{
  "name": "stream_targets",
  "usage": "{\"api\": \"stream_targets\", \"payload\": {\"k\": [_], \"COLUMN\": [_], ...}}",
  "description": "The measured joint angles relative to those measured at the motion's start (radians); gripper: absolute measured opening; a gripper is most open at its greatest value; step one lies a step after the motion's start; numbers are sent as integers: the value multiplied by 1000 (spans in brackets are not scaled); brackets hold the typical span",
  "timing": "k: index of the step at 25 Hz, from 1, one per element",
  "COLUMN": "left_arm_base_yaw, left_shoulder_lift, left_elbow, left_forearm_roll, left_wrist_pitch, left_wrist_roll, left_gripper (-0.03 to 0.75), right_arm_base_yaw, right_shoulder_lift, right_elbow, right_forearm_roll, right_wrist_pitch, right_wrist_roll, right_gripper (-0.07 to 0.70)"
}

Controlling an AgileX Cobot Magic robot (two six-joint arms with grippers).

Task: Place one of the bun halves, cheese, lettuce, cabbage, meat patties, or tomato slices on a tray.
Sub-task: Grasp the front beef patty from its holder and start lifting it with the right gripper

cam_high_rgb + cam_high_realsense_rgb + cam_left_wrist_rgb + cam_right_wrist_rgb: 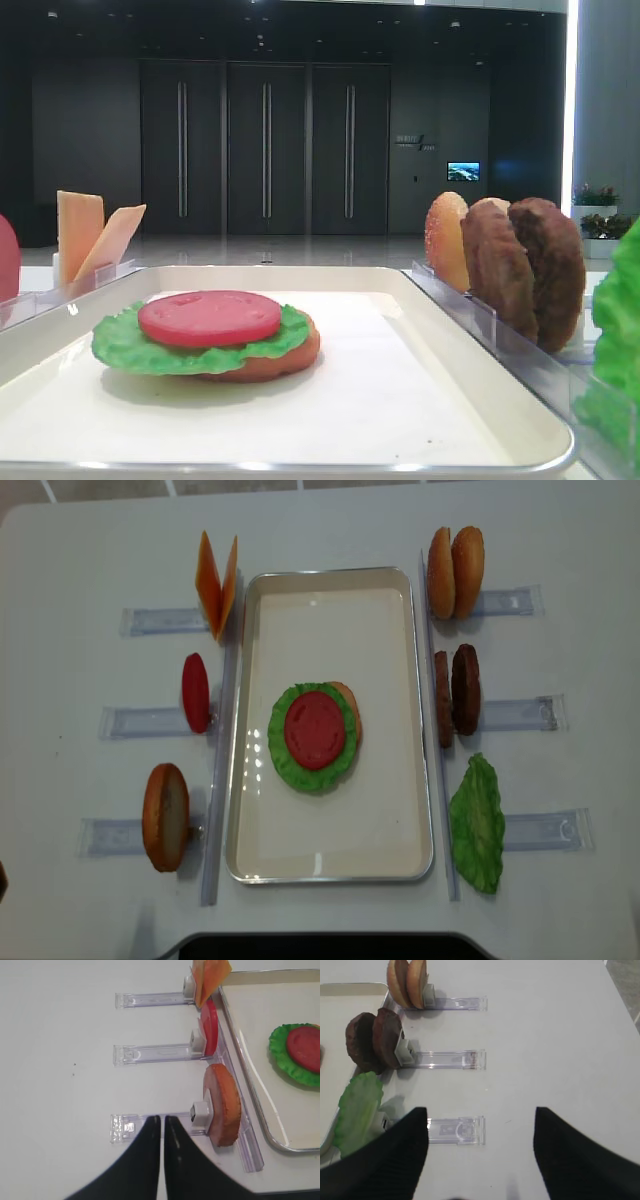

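Note:
The cream tray [330, 630] lies mid-table. On it a bun half [348, 708] carries lettuce [300, 770] and a tomato slice [315, 730]. Two meat patties [457, 692] stand in a rack to the tray's right, with two bun halves [455, 572] behind them and a lettuce leaf [478, 825] in front. Cheese [217, 583], a tomato slice [195, 692] and a bun half [165, 815] stand on the left. My right gripper [481, 1110] is open and empty to the right of the lettuce's rack [455, 1130]. My left gripper [162, 1117] is shut and empty, left of the bun half [222, 1105].
Clear plastic racks [520, 715] stick out sideways from both long sides of the tray. The white table [80, 540] stretches beyond them. A dark base [320, 947] sits at the table's near edge.

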Motion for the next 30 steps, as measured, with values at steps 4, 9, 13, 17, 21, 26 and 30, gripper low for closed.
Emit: {"api": "stream_targets", "payload": {"k": [4,9,13,17,21,26,30], "left_arm_base_yaw": [0,0,0,0,0,0,0], "left_shoulder_lift": [0,0,0,0,0,0,0], "left_elbow": [0,0,0,0,0,0,0], "left_forearm_roll": [0,0,0,0,0,0,0], "left_wrist_pitch": [0,0,0,0,0,0,0], "left_wrist_roll": [0,0,0,0,0,0,0], "left_gripper": [7,0,-7,-7,-7,-7,-7], "right_arm_base_yaw": [0,0,0,0,0,0,0], "right_shoulder_lift": [0,0,0,0,0,0,0], "right_elbow": [0,0,0,0,0,0,0], "right_forearm_roll": [0,0,0,0,0,0,0], "right_wrist_pitch": [0,0,0,0,0,0,0], "right_wrist_roll": [0,0,0,0,0,0,1], "right_gripper": [435,435,435,435,435,435,433]}}
